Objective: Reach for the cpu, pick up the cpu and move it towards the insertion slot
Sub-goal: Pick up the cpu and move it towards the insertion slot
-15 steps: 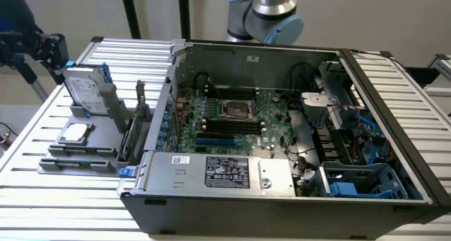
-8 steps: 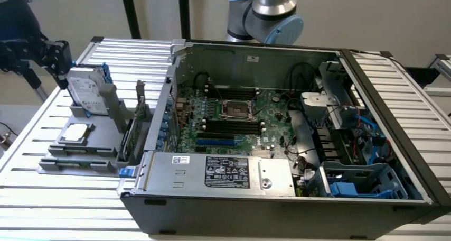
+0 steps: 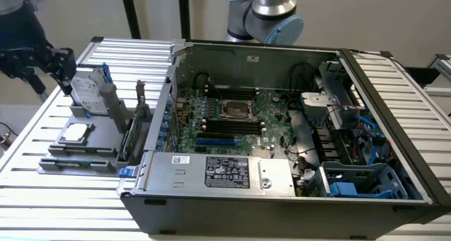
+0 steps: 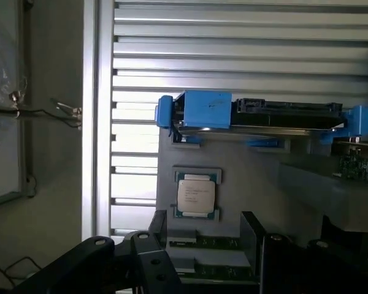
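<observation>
The cpu point(image 3: 76, 133) lies flat, silver top up, in a square recess of a grey holder tray point(image 3: 77, 160). The tray sits on the slatted metal surface point(image 3: 63, 209), at the exterior view's left of the open computer case point(image 3: 282, 198). In the same tray a hard drive point(image 3: 88, 90) with blue rails stands upright, just beyond the chip.

The gripper point(image 3: 58, 65) hangs above that end of the tray, near the hard drive and clear of the cpu; nothing is held. In the wrist view its dark fingers point(image 4: 253, 228) stand wide apart, and the cpu point(image 4: 196, 195) shows just ahead of the gap between them, in its grey frame (printing on its lid is too small to read). The hard drive point(image 4: 264, 113) lies across the view past the chip.

The insertion slot point(image 3: 236, 109) is inside the case on the green board, a shiny metal frame with a dark centre, well apart from the cpu. Long black memory slots point(image 3: 229, 127) run beside it.
</observation>
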Tool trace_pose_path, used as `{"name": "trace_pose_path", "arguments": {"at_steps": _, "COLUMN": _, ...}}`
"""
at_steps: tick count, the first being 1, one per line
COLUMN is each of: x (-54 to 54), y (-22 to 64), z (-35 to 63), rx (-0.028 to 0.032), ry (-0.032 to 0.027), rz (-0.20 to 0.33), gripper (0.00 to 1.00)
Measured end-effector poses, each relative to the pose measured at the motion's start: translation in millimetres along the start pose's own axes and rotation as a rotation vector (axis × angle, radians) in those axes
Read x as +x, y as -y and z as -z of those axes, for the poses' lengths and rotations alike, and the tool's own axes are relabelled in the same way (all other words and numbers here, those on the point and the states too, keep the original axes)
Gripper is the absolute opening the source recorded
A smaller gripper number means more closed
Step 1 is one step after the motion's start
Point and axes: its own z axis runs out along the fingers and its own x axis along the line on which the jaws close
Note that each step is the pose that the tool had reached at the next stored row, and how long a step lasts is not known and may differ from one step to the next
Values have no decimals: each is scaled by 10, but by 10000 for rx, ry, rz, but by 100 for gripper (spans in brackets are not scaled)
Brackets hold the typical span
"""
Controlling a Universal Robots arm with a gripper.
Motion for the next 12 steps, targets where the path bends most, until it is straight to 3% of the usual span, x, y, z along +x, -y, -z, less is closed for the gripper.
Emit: {"name": "trace_pose_path", "arguments": {"at_steps": 12, "x": -13, "y": 9, "z": -218, "rx": 0, "ry": 0, "rz": 1, "gripper": 60}}
